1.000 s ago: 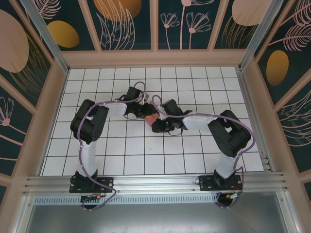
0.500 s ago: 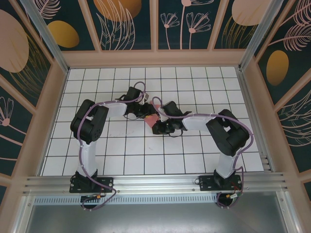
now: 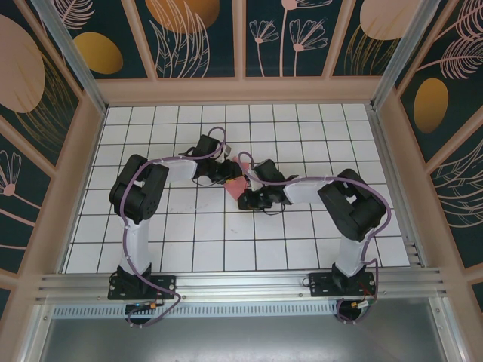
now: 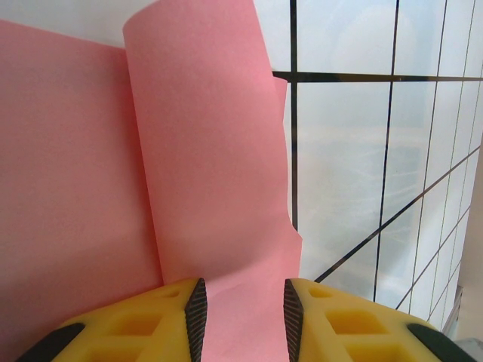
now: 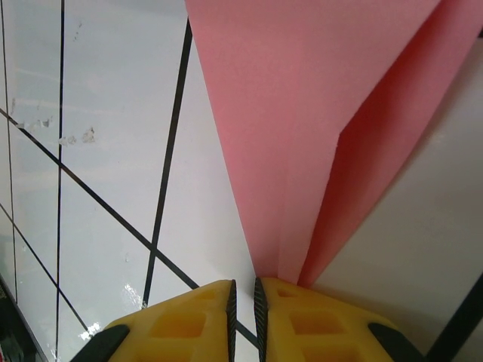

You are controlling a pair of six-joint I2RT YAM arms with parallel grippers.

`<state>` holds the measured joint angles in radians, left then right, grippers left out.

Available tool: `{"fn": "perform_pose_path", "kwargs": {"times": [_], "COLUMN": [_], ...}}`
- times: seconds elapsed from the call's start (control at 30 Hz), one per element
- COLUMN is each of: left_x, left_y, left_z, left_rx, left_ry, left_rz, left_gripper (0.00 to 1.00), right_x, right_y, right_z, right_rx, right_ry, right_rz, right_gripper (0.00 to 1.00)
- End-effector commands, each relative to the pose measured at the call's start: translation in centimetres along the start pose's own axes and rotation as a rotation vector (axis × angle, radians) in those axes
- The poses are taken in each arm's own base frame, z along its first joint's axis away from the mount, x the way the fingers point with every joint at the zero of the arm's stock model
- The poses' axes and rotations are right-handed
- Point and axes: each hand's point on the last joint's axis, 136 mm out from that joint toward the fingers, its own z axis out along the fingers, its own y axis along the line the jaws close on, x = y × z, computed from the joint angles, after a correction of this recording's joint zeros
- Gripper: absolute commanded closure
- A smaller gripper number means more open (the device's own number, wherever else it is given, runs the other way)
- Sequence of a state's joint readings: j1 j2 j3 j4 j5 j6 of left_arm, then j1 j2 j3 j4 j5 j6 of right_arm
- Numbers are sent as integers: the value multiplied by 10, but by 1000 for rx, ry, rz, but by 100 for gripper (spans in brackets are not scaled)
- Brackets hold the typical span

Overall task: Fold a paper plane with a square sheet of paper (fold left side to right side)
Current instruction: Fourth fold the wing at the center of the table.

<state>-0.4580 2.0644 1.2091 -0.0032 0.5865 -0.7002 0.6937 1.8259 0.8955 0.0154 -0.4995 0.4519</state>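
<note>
Nearest the camera above, an aluminium rail (image 3: 241,285) ran along the table edge with both arm bases bolted to it. Left arm (image 3: 137,188) and right arm (image 3: 353,204) each reached inward over the white grid table (image 3: 151,128) and met near its centre. There the pink paper sheet (image 4: 211,166) sat between the two wrists, lying on the tiles, with one small corner poking up on the far side. From the left wrist, the left gripper (image 4: 241,305) showed yellow fingers with black pads (image 4: 198,317) standing partly apart. A loosely curled fold of the sheet filled the whole gap, but it was not gripped there. The rest of the paper rose away as a rounded, uncreased roll, with a flat layer behind it on the left. From the right wrist, the right gripper (image 5: 243,302) had its jaws almost pressed together, the narrow end of the sheet lying under the right-hand finger with no paper in the slit. Beyond that point the paper widened into two layers, the lower one in shadow. Black grid lines crossed the tiles beneath both grippers. Farthest off stood dark wall panels (image 3: 196,38) painted with leaves and orange ovals.
</note>
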Motion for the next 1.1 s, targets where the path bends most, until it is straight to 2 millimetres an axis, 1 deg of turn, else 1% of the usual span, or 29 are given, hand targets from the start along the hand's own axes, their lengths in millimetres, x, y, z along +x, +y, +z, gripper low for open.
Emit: {"fn": "perform_pose_path", "kwargs": {"times": [0.0, 0.07, 0.13, 0.33, 0.4, 0.47, 0.53, 0.63, 0.73, 0.9, 1.07], "left_x": [14, 13, 14, 13, 13, 13, 14, 14, 14, 14, 13], "left_y": [39, 39, 38, 38, 37, 37, 37, 37, 37, 37, 38], "left_z": [9, 8, 8, 7, 6, 6, 6, 7, 7, 7, 6], "left_rx": [-127, -127, -126, -122, -121, -121, -120, -120, -119, -120, -126], "left_ry": [15, 13, 13, 8, 8, 7, 8, 7, 10, 9, 5], "left_rz": [-31, -31, -29, -33, -33, -31, -32, -33, -34, -32, -29], "left_gripper": [63, 63, 63, 63, 63, 63, 63, 63, 63, 63, 63], "right_x": [28, 31, 28, -9, -17, -24, -30, -40, -42, -29, -14], "right_y": [-15, -12, -3, 38, 45, 49, 48, 37, 29, 14, -6], "right_z": [0, -3, -11, -45, -46, -41, -34, -23, -13, 0, 7], "right_rx": [33, 25, 7, -121, -136, -145, -132, -84, -54, -27, 36], "right_ry": [71, 79, 63, -65, -83, -87, -89, -100, -88, -35, 5], "right_rz": [45, 27, -1, -67, -78, -84, -85, -78, -70, -45, -13], "right_gripper": [81, 81, 81, 80, 80, 80, 81, 81, 80, 81, 81]}}
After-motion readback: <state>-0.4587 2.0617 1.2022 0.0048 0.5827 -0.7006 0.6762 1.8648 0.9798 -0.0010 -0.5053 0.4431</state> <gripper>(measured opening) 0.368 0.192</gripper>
